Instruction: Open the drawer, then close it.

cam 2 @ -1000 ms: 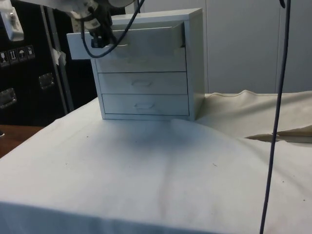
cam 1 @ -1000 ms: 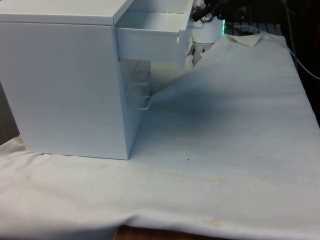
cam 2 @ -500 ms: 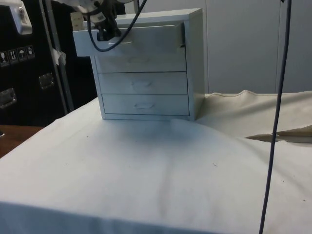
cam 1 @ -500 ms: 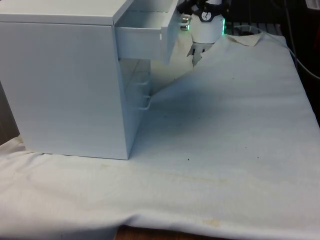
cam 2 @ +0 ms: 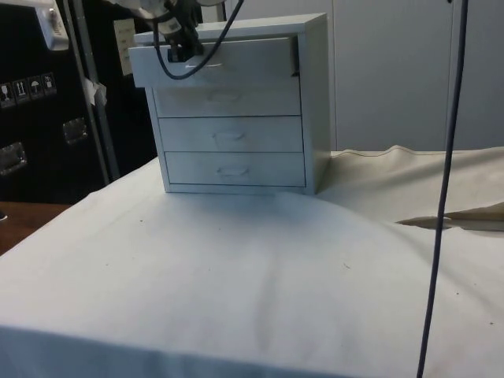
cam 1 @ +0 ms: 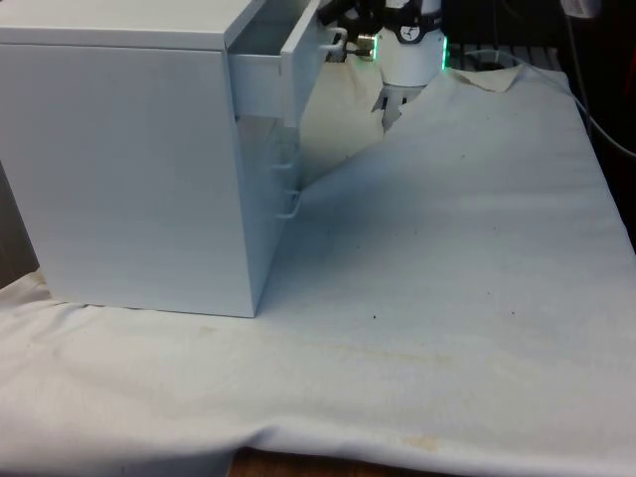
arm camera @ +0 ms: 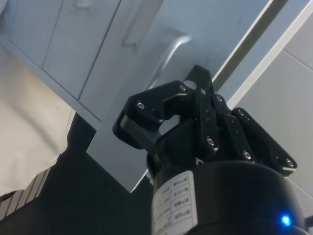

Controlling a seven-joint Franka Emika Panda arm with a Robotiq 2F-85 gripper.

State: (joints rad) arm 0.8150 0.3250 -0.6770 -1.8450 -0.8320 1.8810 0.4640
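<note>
A white cloth [cam 1: 447,298] covers the desk, wrinkled along its near edge in the front view and rising to a fold further back. On it, towards the front view's left, stands a white chest of drawers [cam 1: 129,169], its plain side panel facing that camera and its drawer fronts turned to the front view's right.

In the side view the chest shows four drawers stacked one above another. The bottom drawer [cam 2: 234,168] and the two middle drawers [cam 2: 231,135] sit flush in the frame, each with a small handle at its centre. The top drawer [cam 2: 236,59] is partly out: its front stands a short way clear of the chest, and in the front view a strip of its side wall [cam 1: 260,84] shows between the front panel and the body.

The hand [cam 2: 179,53] is at the front of that top drawer, high up near the chest's top edge. In the wrist view its two black fingers [arm camera: 161,98] are drawn together with their tips meeting at the drawer's front panel, just beside the curved metal handle [arm camera: 166,56]; nothing lies between them.

Behind it the white arm [cam 1: 409,50] rises at the desk's far end. A dark cable [cam 2: 441,197] hangs down at the side view's right.
</note>
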